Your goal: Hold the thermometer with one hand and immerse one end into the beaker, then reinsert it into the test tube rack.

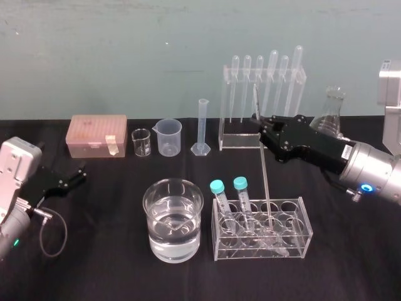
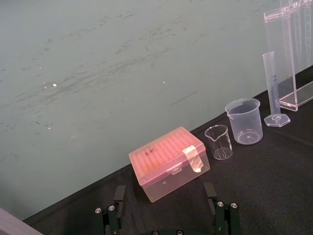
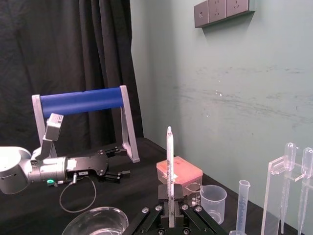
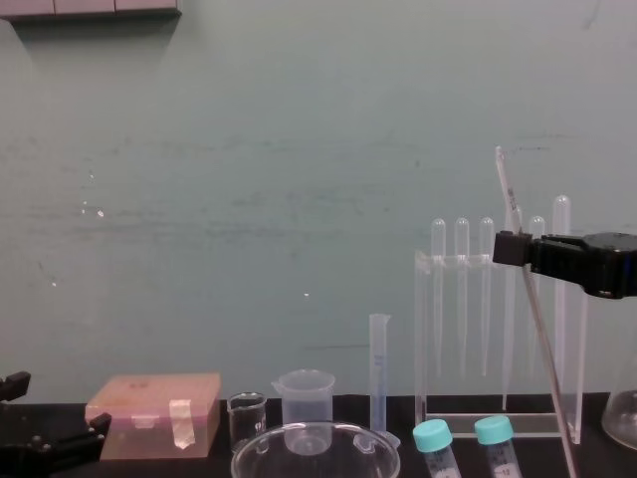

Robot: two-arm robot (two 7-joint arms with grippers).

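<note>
The right hand (image 1: 259,128) reaches in from the right above the bench (image 1: 94,251), its fingers shut narrowly on the thermometer (image 1: 265,175) at a point in the rod's upper part. A short stretch of the rod stands above the grip, and the longer part hangs below it. In the right wrist view the rod (image 3: 169,166) rises straight up from between the fingers of that hand (image 3: 169,211). The chest view shows it leaning (image 4: 542,344), with the top end tipped toward the robot's left of the hand (image 4: 508,249). Its lower end sits inside the low rack (image 1: 302,233), in a hole just to the right of two blue-capped tubes (image 1: 219,197). The beaker (image 1: 153,216), part filled with clear liquid, stands just left of that rack and apart from it, and the thermometer is not over it. Behind the hand, near the wall, is the tall stand (image 1: 241,141) with its row of pipettes. A cylinder (image 1: 202,128), a plastic beaker (image 1: 169,137), a small glass beaker (image 1: 141,143) and a pink box (image 1: 97,132) are lined up to its left. A flask (image 1: 329,116) stands to the stand's right. The left hand (image 1: 78,175) lies low at the bench's left edge with its fingers (image 2: 117,205) spread wide and empty, well apart from the glassware.
</note>
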